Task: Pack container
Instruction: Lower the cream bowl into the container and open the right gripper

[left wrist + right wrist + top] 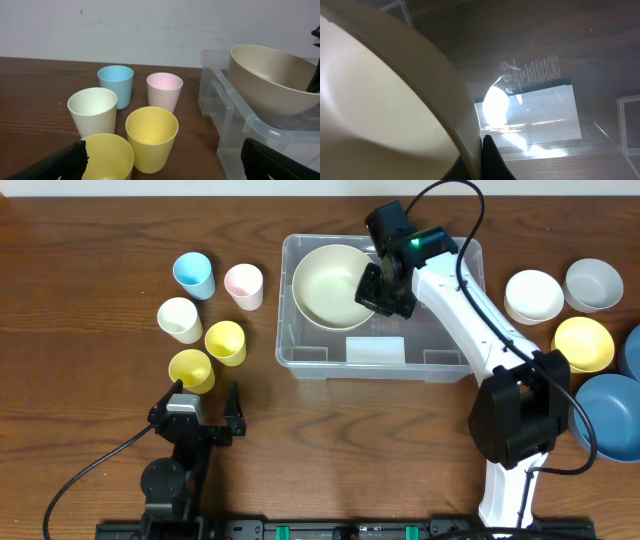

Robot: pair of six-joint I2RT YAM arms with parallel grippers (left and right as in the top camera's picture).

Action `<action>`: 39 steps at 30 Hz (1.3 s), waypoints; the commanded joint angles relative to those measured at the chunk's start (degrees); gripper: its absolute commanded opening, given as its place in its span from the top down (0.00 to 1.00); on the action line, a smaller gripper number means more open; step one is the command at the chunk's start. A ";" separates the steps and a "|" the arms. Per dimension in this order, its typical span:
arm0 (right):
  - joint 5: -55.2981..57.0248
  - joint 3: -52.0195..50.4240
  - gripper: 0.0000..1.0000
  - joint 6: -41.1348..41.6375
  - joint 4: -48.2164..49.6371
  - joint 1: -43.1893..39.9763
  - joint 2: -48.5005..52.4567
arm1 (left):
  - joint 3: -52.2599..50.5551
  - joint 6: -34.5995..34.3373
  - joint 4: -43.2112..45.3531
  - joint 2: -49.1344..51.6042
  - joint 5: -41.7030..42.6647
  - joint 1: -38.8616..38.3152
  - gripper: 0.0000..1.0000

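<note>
The container (300, 356), a clear plastic bin with a white label (376, 349) on its base, stands at the table's middle back. My right gripper (376, 288) is shut on the rim of a cream bowl (333, 285), which hangs tilted inside the bin's left half. In the right wrist view the bowl (385, 100) fills the left side, its rim pinched in my right gripper (481, 150), with the label (535, 115) below. My left gripper (205, 402) stands open near the front left, just short of a yellow cup (190, 368). Nothing lies between its fingers (65, 162).
Several cups stand left of the bin: blue (115, 85), pink (164, 90), white (93, 110) and two yellow (151, 137). At the right sit white (533, 295), grey (593, 283), yellow (583, 343) and blue (610, 415) bowls.
</note>
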 commanded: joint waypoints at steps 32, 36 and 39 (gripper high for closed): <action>2.43 -3.50 0.96 2.12 3.06 0.94 4.26 | -0.94 0.94 -1.99 -0.35 1.03 0.28 0.02; 2.23 -5.92 0.96 2.47 5.55 0.79 4.26 | -0.94 0.94 -1.99 -0.35 1.03 0.28 0.02; 2.23 -6.05 0.95 2.45 5.90 0.79 4.26 | -0.94 0.94 -1.99 -0.35 1.03 0.28 0.02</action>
